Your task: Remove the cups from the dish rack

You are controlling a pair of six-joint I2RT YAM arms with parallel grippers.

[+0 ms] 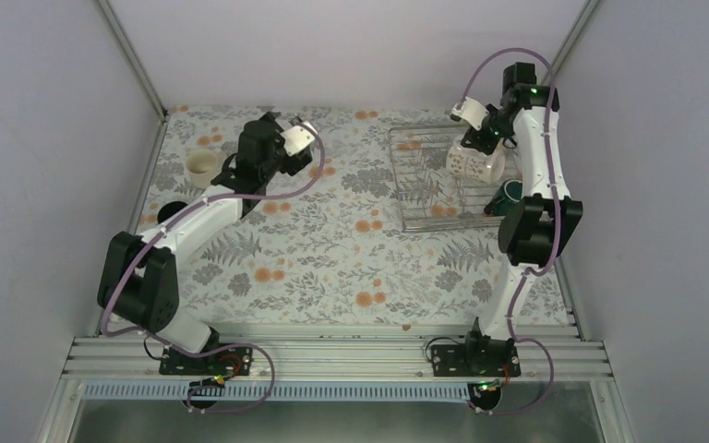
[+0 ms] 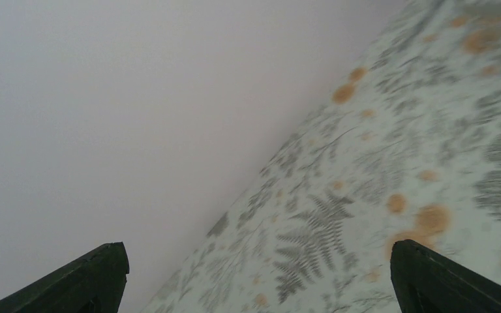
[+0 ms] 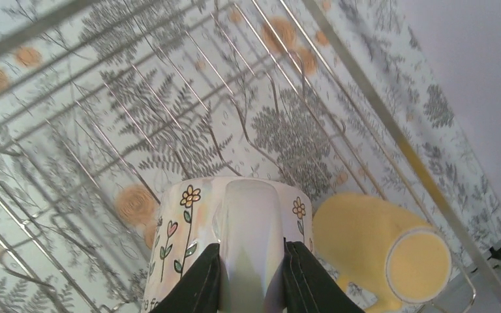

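- Two right fingers [image 3: 196, 283] are closed on the handle [image 3: 251, 215] of the cream-white mug [image 3: 182, 222], one on each side of it; the flower-painted body of the mug sits directly ahead of the tips.
- Beneath and beyond that mug run the wires of the dish rack [image 3: 398, 137]; I cannot tell whether the mug rests on them.
- Just to the right of these fingers, the orange-yellow mug [image 3: 365, 235] lies on its side inside the rack, close beside the held mug.
- Farther back towards the right arm's elbow, the dark green mug [image 1: 503, 194] sits at the rack's right edge.
- Both left fingers [image 2: 85, 280] stand wide apart, holding nothing, above the flowered worktop [image 1: 351, 268].
- Left of them, the pale beige mug [image 1: 203, 166] stands upright on the worktop; the black mug [image 1: 174, 209] is nearer the arm, half hidden.
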